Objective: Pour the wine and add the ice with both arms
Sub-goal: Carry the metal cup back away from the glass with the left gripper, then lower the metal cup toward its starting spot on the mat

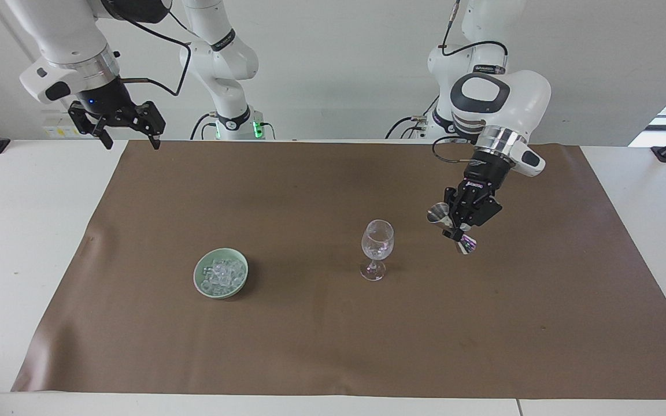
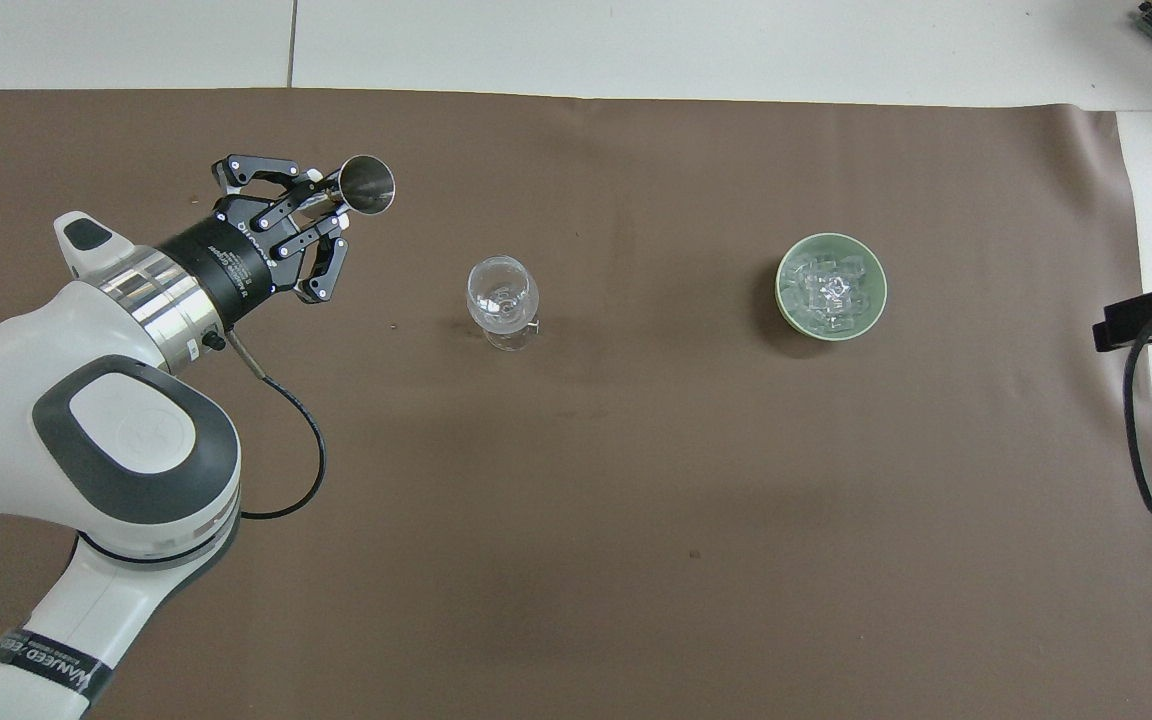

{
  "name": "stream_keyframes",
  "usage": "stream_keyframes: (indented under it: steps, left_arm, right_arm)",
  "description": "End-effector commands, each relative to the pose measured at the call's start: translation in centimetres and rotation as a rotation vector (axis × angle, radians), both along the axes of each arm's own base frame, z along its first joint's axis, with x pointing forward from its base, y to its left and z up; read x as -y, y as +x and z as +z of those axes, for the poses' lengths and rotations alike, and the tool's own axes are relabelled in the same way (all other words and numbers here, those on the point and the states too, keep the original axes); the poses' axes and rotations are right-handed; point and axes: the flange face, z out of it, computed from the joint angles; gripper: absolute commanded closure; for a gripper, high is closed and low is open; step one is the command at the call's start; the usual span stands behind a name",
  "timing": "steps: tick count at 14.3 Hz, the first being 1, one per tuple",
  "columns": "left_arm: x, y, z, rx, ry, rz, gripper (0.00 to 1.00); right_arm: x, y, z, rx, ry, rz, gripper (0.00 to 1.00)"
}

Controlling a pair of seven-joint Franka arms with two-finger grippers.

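Ice [image 1: 221,274] lies heaped in a green bowl [image 1: 200,285] on the brown mat [image 1: 310,346], well apart from both grippers. The left gripper [image 1: 454,227] hangs over the mat, clamped on a tilted silver jigger [image 1: 438,215], with the wine glass [image 1: 377,242] standing near it toward the bowl. The right gripper [image 1: 129,140] waits over the mat's corner at its own end, fingers apart.

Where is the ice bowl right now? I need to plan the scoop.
The green bowl of ice sits on the brown mat, toward the right arm's end, beside the wine glass.
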Motion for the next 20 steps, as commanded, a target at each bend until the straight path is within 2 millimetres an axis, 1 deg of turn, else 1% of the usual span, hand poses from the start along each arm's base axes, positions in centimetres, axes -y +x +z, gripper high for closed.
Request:
stream_keyframes:
  steps: [1,3,6,8,10,11,13,16,18,20]
  left_arm:
    - [-1.9,-0.3,0.3,-0.089,-0.105,0.012,1.0]
    - [-3.9,0.3,0.1,-0.16,-0.18,0.014,1.0]
    - [-8.1,1.2,0.1,-0.258,-0.286,-0.025,1.0]
    - [-10.0,1.4,-0.5,-0.311,-0.332,-0.043,1.0]
    - [-12.8,1.9,-2.9,-0.381,-0.389,-0.059,1.0]
    - [-14.2,2.3,-4.7,-0.417,-0.436,-0.044,1.0]
    - [-16.1,2.7,-7.2,-0.457,-0.52,-0.013,1.0]
    - [-16.6,2.8,-9.2,-0.486,-0.54,0.006,1.0]
    - [-17.5,2.8,-10.4,-0.501,-0.563,0.032,1.0]
    - [-17.6,2.7,-11.0,-0.51,-0.568,0.038,1.0]
  right_arm:
    - [-0.2,-0.5,0.0,0.004,0.014,-0.013,0.0]
    - [-0.2,-0.5,0.0,0.004,0.014,-0.013,0.0]
    - [-0.2,-0.5,0.0,0.004,0.014,-0.013,0.0]
    - [-0.2,-0.5,0.0,0.004,0.014,-0.013,0.0]
    - [-0.2,-0.5,0.0,0.004,0.014,-0.013,0.0]
    - [-0.2,-0.5,0.0,0.004,0.014,-0.013,0.0]
    - [-0.2,-0.5,0.0,0.004,0.014,-0.013,0.0]
    - [-0.2,-0.5,0.0,0.004,0.014,-0.013,0.0]
    - [-0.2,-0.5,0.0,0.004,0.014,-0.013,0.0]
    - [-0.2,-0.5,0.0,0.004,0.014,-0.013,0.0]
